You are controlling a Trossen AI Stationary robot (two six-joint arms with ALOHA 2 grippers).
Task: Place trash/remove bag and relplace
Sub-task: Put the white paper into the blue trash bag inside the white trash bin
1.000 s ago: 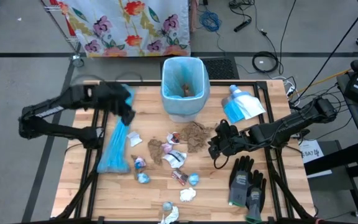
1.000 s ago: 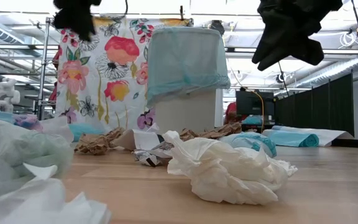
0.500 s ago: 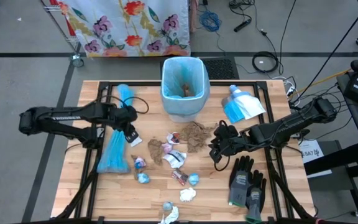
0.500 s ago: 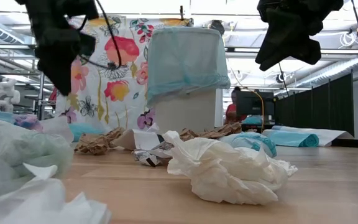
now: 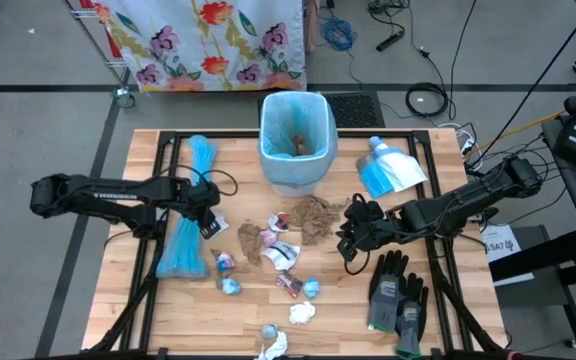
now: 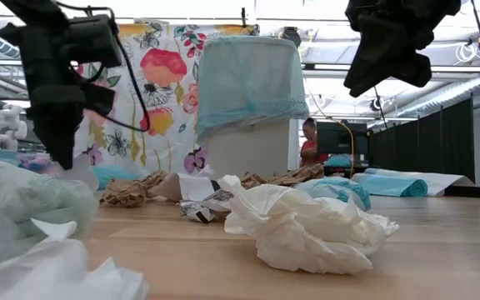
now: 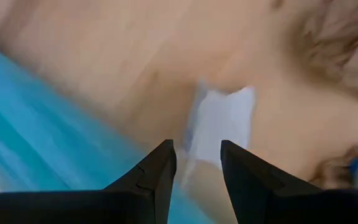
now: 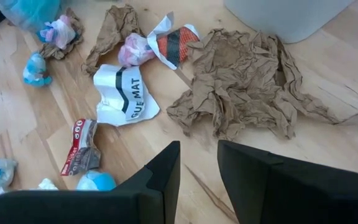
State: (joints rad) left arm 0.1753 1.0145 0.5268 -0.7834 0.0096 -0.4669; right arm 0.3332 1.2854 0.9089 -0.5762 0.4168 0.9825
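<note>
Trash [image 5: 273, 250] – brown paper wads, wrappers, tissue bits – scattered mid-table, 6 o'clock of lined bin [image 5: 295, 140]; left gripper [image 5: 211, 212] low over white scrap [image 7: 219, 121] at pile's 9 o'clock, fingers parted, nothing pinched; right gripper [image 5: 350, 235] waits at 3 o'clock, parted, empty. Step: trash pickup – next, descend, pinch scrap.

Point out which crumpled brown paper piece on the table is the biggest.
The wide flattened brown paper sheet lying just in front of the bin, nearest the right gripper. The other brown wads left of it are clearly smaller, tighter crumples.
</note>
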